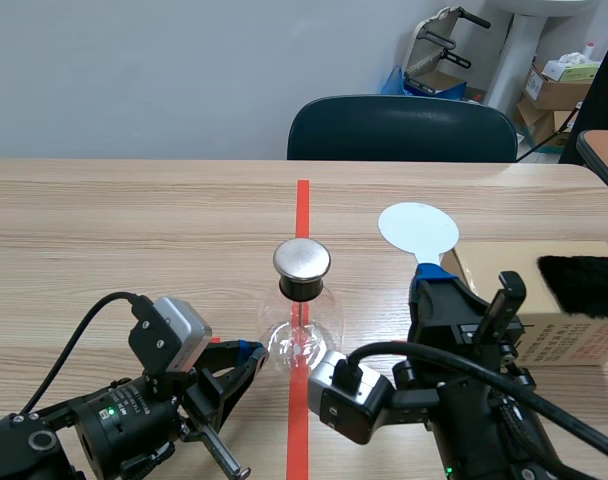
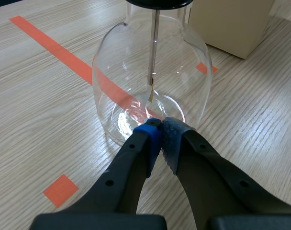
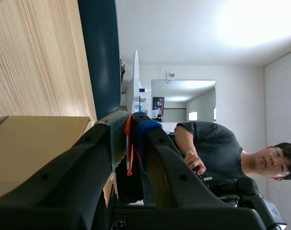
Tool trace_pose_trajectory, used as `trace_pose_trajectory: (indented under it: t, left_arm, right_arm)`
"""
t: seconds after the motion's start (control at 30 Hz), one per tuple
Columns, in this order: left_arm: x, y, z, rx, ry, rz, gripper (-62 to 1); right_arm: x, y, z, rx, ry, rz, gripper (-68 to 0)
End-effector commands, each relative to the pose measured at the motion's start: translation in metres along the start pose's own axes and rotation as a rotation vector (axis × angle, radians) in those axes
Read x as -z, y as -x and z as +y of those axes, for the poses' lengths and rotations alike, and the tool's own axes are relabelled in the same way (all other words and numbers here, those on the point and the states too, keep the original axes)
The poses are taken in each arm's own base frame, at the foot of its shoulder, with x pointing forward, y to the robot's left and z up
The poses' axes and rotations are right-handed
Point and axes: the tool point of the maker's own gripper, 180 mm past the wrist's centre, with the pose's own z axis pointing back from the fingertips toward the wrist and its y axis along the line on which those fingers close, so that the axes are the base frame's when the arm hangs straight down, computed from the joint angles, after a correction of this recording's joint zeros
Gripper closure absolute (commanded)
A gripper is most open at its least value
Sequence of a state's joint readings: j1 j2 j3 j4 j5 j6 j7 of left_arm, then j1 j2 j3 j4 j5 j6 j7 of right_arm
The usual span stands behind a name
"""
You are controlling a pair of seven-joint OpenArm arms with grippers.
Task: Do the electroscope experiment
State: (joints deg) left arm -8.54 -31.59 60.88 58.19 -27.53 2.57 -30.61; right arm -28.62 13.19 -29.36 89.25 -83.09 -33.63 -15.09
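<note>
Nearest me, low on the left, my left gripper (image 1: 249, 352) (image 2: 161, 127) has its two blue pads (image 2: 148, 136) pressed together with nothing between them. Their tips lie at the foot of the electroscope (image 1: 302, 310) (image 2: 152, 72); I cannot tell whether they touch the glass. Low on the right, my right gripper (image 1: 431, 285) (image 3: 130, 125) pinches the orange-red handle of a white paddle (image 1: 418, 228) (image 3: 136, 81), with the paddle's flat round disc held up beyond the fingertips, right of the electroscope and apart from it.

The electroscope is a clear glass flask, wide at the base and narrow at the neck. It is closed by a black stopper that carries a round, dull metal cap. A thin metal rod hangs from the stopper down the middle of the flask and ends in a small pointed leaf above the base. It stands upright on the table (image 1: 104, 230), on the orange-red tape line (image 1: 302, 205) that runs away from me, between my two grippers.

To the right, beyond the right arm, lies a cardboard box (image 1: 499, 262) with a black furry pad (image 1: 582, 285) resting on its top. The box's near side carries dark print, too small for me to read.

Across the table stands a dark chair (image 1: 402, 130). In the right wrist view a person (image 3: 207, 143) in a dark short-sleeved shirt shows beyond the gripper
</note>
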Motion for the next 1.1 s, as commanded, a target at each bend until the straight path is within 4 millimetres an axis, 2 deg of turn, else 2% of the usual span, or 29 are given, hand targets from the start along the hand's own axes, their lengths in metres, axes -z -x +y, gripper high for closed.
trace_pose_trajectory:
  t: [0.0, 0.6, 1.07]
  left_arm:
    - [0.002, -0.007, -0.001, -0.007, 0.001, -0.029, -2.6]
    - [0.002, -0.007, -0.002, -0.006, 0.004, -0.031, -2.6]
    - [0.002, -0.009, -0.003, -0.002, 0.007, -0.043, -2.6]
  right_arm:
    - [0.001, 0.002, -0.007, -0.004, 0.024, -0.005, -0.8]
    - [0.001, 0.002, -0.007, -0.006, 0.025, -0.005, -0.8]
    - [0.001, -0.016, -0.014, -0.015, 0.04, -0.129, -0.8]
